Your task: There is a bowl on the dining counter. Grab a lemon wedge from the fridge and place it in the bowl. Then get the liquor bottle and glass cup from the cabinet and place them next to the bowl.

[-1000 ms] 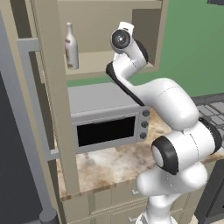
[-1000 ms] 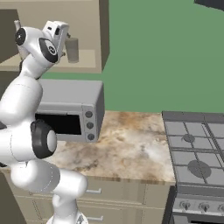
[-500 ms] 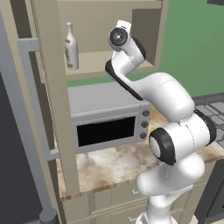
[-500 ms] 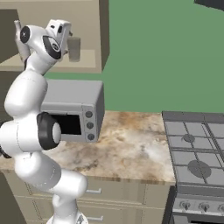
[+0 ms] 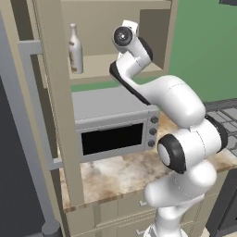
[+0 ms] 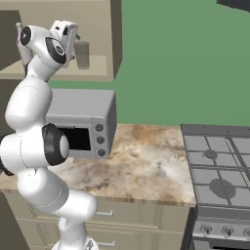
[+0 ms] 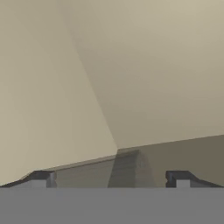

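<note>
The cabinet (image 5: 107, 65) stands open, and my arm reaches up into it. The liquor bottle (image 5: 75, 48), pale with a brownish label band, is upright at the shelf's left. The glass cup (image 6: 82, 53), a greyish translucent tumbler, stands at the shelf's right, just beside my hand. In the hand view the glass cup (image 7: 124, 168) sits low ahead, between the two tips of my gripper (image 7: 111, 179). The jaws are open and wide apart, with nothing in them. The bowl, the lemon wedge and the dining counter are out of view.
A grey microwave (image 5: 113, 127) sits on the marbled worktop (image 6: 146, 161) under the cabinet. The open cabinet door (image 5: 53, 102), with its grey bar handle (image 5: 32, 106), juts out at the left. A stove (image 6: 219, 166) is to the right.
The arm has shifted slightly left and the hand has edged a little higher and deeper into the cabinet. The jaws stay open; the bottle has not moved, but the cup has shifted slightly to the right and deeper.
</note>
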Controlling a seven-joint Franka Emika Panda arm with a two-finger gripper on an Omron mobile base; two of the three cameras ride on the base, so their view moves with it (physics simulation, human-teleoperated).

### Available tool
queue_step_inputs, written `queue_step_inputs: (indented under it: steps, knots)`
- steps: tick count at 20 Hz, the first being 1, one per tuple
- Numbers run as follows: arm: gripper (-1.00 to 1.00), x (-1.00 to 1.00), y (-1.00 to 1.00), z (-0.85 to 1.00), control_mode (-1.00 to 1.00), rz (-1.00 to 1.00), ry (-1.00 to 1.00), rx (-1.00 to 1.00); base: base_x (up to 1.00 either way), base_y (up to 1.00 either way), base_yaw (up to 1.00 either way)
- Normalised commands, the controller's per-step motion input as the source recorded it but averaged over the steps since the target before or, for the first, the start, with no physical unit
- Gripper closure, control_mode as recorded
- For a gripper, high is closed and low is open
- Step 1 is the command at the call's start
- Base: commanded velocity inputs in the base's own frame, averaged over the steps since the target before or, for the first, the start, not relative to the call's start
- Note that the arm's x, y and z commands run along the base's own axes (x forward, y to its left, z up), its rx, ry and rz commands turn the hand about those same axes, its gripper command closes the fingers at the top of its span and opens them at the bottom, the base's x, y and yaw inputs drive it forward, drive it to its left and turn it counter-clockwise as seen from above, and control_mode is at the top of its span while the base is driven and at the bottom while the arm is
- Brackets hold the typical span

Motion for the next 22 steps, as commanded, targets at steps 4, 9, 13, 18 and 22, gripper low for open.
queue_step_inputs:
  steps: [4,9,13,18,22]
  knots:
    - [-1.0,-0.33,0.0,0.0,-1.0,-0.05,0.0,-0.01,0.0,0.0,0.0]
    - [-1.0,-0.04,0.0,-0.09,-1.0,-0.03,0.04,-0.01,0.0,0.0,0.0]
    - [-1.0,0.0,0.0,-0.12,-1.0,0.0,0.05,0.0,0.0,0.0,0.0]
    - [-1.0,0.01,0.0,-0.11,-1.0,0.0,0.04,0.0,0.0,0.0,0.0]
    - [-1.0,0.03,0.0,-0.1,-1.0,0.0,0.05,0.0,0.0,0.0,0.0]
